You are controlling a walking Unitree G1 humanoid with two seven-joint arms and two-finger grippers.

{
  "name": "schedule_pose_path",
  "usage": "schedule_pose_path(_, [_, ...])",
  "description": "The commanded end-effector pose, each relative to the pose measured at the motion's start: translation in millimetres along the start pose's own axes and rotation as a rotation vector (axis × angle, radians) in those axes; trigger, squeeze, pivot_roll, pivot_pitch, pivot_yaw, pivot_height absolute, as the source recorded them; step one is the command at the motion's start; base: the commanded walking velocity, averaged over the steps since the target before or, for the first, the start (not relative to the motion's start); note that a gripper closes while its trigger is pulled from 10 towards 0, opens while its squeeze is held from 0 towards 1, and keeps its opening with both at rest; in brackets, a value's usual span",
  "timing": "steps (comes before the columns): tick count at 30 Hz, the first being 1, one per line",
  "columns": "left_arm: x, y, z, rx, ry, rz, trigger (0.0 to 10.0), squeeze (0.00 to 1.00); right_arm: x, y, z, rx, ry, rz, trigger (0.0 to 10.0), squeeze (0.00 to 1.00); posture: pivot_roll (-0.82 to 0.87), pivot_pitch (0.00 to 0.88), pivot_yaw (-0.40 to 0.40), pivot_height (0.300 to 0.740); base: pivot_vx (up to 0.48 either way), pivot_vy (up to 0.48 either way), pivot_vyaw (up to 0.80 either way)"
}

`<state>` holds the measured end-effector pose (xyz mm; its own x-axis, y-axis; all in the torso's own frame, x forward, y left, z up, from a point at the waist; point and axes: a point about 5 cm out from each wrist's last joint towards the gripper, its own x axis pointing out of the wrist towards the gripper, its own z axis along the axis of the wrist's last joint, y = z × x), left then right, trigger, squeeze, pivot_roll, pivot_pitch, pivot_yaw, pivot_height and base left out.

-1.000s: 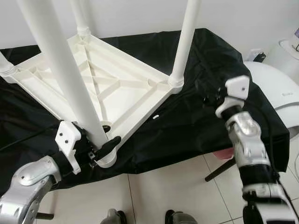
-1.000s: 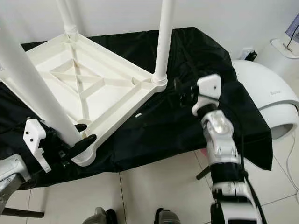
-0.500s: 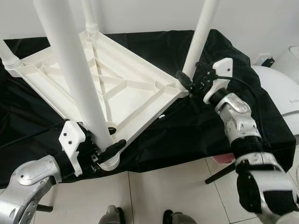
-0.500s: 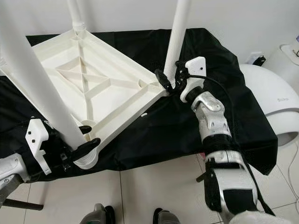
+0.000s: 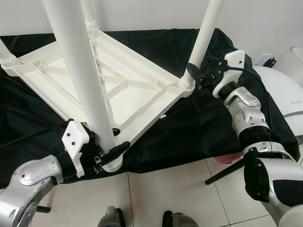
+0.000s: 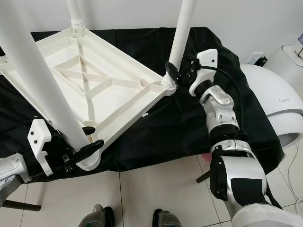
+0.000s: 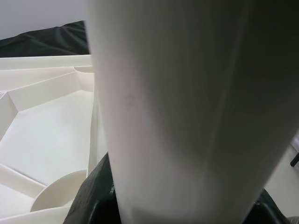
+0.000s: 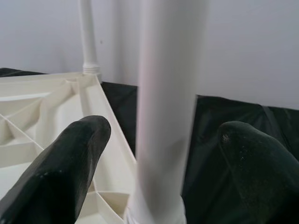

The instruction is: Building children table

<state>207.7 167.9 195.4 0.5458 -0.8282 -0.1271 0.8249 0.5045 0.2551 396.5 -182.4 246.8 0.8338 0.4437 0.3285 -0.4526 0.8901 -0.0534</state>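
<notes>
The white children's table (image 5: 118,94) lies upside down on a black cloth (image 5: 199,127), with its legs pointing up. My left gripper (image 5: 116,138) is shut on the near leg (image 5: 87,80) just above its socket at the front corner. In the left wrist view that leg (image 7: 187,102) sits between the black fingers (image 7: 88,200). My right gripper (image 5: 199,71) is open and straddles the right leg (image 6: 182,28) just above its base collar. Both black fingers (image 8: 60,182) stand a little apart from this leg (image 8: 163,116), one on each side.
Two more legs (image 5: 87,14) (image 5: 4,54) rise at the far and left corners. A white rounded appliance (image 5: 284,94) stands close on the right. A dark support bar (image 5: 222,172) slants below the cloth's front edge over tiled floor. My feet (image 5: 113,220) are at the bottom.
My right gripper has swung left from over the cloth to the right leg and now straddles it. The left gripper has kept its hold. The camera has shifted slightly.
</notes>
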Motion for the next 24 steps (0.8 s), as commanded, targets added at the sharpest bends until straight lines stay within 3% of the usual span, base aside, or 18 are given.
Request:
schedule_pose_path(1, [-0.6,-9.2,0.8,0.014,0.022,-0.096,10.0,0.00,-1.9,-3.6,-1.8,0.011,0.000,-0.009,10.0,0.00,0.03,0.165,-0.036,0.740,0.000,0.000,0.00])
schedule_pose_path(11, [0.9,-8.3,3.7,0.021,0.014,-0.107,10.0,0.00,5.6,-5.6,-4.8,0.060,0.057,-0.023,10.0,0.00,0.03,0.173,-0.032,0.740,0.000,0.000,0.00])
schedule_pose_path(24, [-0.5,-13.8,6.5,0.021,0.010,-0.119,10.0,0.00,16.1,-0.9,-1.4,0.038,0.095,-0.006,10.0,0.00,0.03,0.208,-0.020,0.740,0.000,0.000,0.00])
